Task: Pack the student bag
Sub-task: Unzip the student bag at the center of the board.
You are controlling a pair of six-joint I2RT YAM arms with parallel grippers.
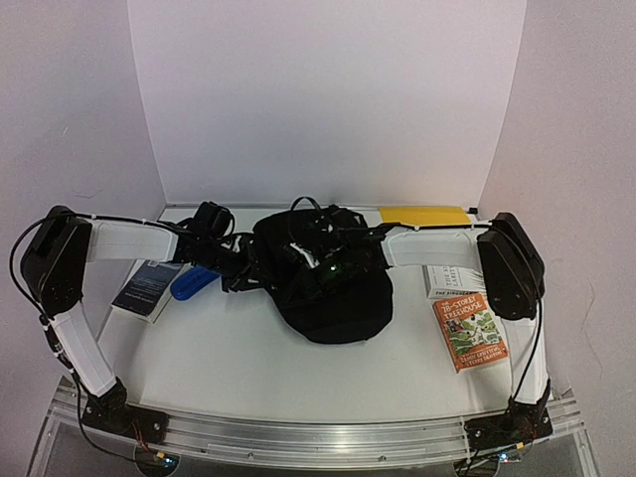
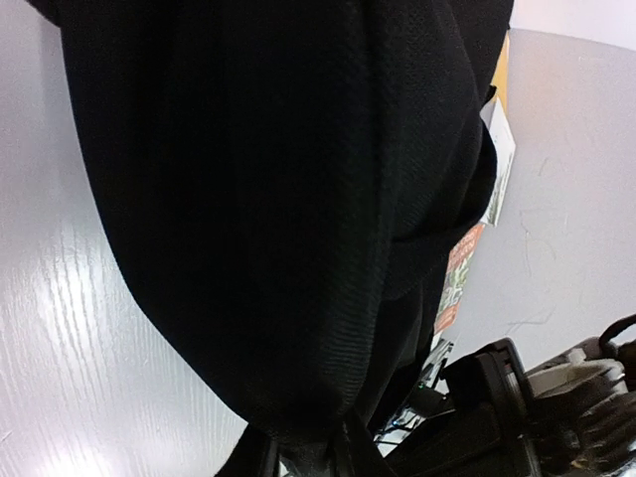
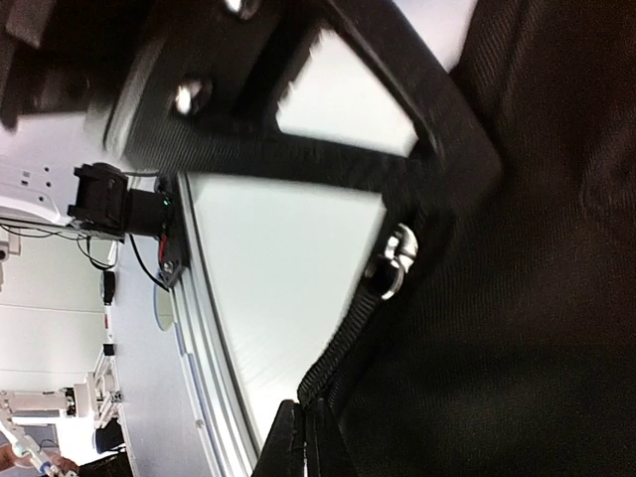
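Far left of the bag, dark book [image 1: 149, 286]: lies flat on the table [image 1: 248, 358], under the left forearm.
Blue object [image 1: 194, 283]: just right of the dark book, near the bag's left side; too small to tell what it is.
Left gripper [image 2: 303, 459]: at the bag's left side, jaws pinched together on a gathered fold of the black fabric.
Bag [image 1: 338, 298]: mid-table between the two arms, a rounded black heap.
Right gripper [image 3: 305, 442]: on the bag's top, fingers closed over the cloth pull tab of its metal zipper slider.
Yellow sheet [image 1: 424, 216]: behind the bag to the right, at the back wall.
White book [image 1: 452, 280]: right of the bag, under the right arm.
Colourful book [image 1: 470, 333]: right of the bag, just in front of the white one.
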